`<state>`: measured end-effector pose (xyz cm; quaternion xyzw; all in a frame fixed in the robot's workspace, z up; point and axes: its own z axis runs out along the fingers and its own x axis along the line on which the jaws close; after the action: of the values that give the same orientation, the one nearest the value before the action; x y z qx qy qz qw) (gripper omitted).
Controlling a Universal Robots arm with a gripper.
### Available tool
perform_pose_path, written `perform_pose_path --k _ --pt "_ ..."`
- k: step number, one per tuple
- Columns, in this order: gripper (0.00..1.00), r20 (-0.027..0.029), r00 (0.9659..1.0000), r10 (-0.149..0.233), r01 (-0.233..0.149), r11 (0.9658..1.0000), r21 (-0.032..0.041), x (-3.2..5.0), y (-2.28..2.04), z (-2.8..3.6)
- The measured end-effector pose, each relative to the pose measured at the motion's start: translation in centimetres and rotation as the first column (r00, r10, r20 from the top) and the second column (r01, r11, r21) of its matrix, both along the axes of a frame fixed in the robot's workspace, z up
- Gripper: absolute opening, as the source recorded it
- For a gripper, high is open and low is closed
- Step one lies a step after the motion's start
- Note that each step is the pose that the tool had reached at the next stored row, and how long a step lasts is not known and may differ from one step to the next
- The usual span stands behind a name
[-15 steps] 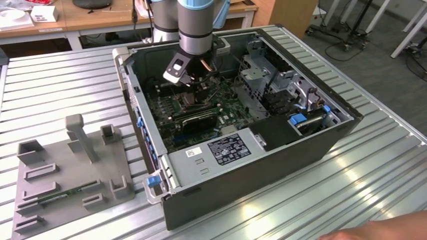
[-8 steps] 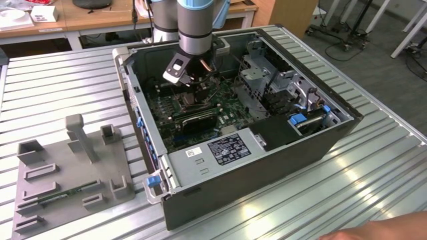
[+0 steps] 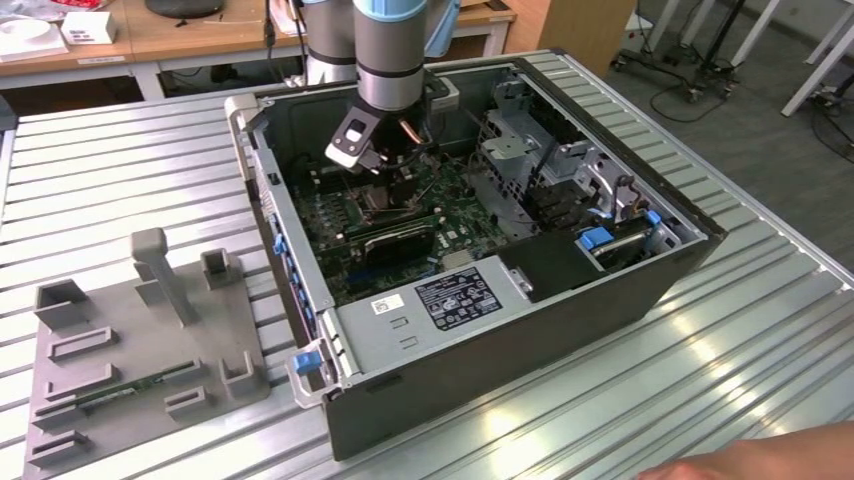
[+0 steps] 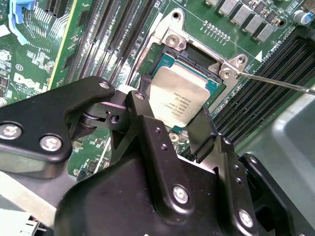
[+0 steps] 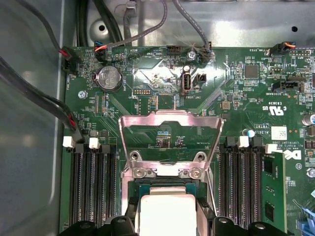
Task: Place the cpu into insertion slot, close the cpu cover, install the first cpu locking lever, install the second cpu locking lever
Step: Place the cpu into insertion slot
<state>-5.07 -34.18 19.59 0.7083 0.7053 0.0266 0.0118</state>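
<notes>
Two open jaws are over the printed cpu [image 4: 179, 101] in the insertion slot [image 4: 194, 58].

place: robotics lab | open computer case [image 3: 534, 330] is lying on ribbed metal bench [image 3: 120, 180] | wooden desks [image 3: 174, 35], wheeled stands [image 3: 691, 88] are standing past its far edge

Open cover [image 5: 170, 119], cpu [image 5: 167, 214] in insertion slot [image 5: 165, 189]
</notes>
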Motion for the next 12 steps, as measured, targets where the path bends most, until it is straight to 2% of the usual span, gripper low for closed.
perform_pose_path --k 12 --pt "0.54 0.0000 1.0000 0.000 0.000 1.0000 0.0000 -0.07 0.00 -0.08"
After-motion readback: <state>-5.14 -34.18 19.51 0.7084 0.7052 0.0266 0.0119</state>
